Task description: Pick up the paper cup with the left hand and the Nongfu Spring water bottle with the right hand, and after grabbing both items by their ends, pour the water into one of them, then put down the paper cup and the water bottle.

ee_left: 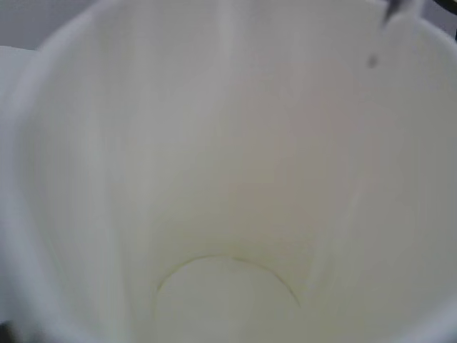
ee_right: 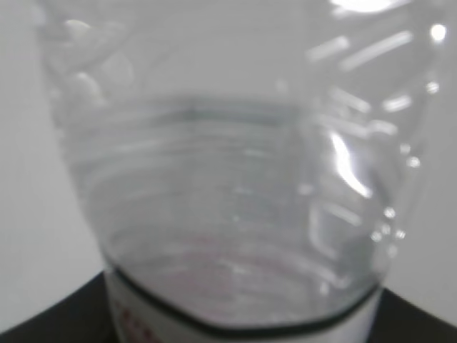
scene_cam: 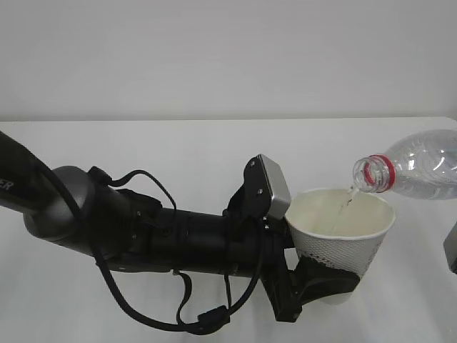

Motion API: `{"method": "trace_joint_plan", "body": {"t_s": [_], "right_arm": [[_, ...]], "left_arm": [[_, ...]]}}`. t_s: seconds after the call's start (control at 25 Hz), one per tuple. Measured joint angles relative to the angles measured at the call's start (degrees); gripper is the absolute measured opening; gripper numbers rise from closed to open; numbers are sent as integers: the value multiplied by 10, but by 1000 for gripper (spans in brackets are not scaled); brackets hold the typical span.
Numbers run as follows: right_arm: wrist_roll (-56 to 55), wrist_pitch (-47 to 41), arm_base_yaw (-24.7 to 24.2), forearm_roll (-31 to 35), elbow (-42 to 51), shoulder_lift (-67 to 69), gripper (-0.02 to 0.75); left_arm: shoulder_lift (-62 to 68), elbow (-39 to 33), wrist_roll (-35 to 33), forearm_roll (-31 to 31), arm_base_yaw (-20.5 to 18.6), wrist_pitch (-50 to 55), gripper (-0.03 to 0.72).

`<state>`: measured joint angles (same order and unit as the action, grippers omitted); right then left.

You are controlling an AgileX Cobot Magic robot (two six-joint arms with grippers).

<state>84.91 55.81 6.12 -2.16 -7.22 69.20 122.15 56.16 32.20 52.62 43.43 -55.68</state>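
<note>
Left hand (scene_cam: 314,282) jaws pinching cup (scene_cam: 343,229) low, above tabletop (scene_cam: 178,150). Bottle (scene_cam: 414,168) tilted, mouth over rim; water (scene_cam: 345,205) streaming in. Right hand jaws clamp bottle, out of sight.

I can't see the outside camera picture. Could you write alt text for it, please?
A tilted clear water bottle pours a thin stream of water into a white paper cup held by a black robot gripper on the left arm. The bottle comes in from the right edge; behind is a white table and a plain wall.
</note>
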Motion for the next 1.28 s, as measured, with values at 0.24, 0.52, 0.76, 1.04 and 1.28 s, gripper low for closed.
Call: {"method": "trace_joint_plan", "body": {"t_s": [0.24,0.52,0.76,1.04,1.28], "right_arm": [[0,0,0,0,0,0,389],[0,0,0,0,0,0,389],[0,0,0,0,0,0,389],[1,0,0,0,0,0,389],[1,0,0,0,0,0,389]], "left_arm": [[0,0,0,0,0,0,486],[0,0,0,0,0,0,486],[0,0,0,0,0,0,486],[0,0,0,0,0,0,486],[0,0,0,0,0,0,486]]}}
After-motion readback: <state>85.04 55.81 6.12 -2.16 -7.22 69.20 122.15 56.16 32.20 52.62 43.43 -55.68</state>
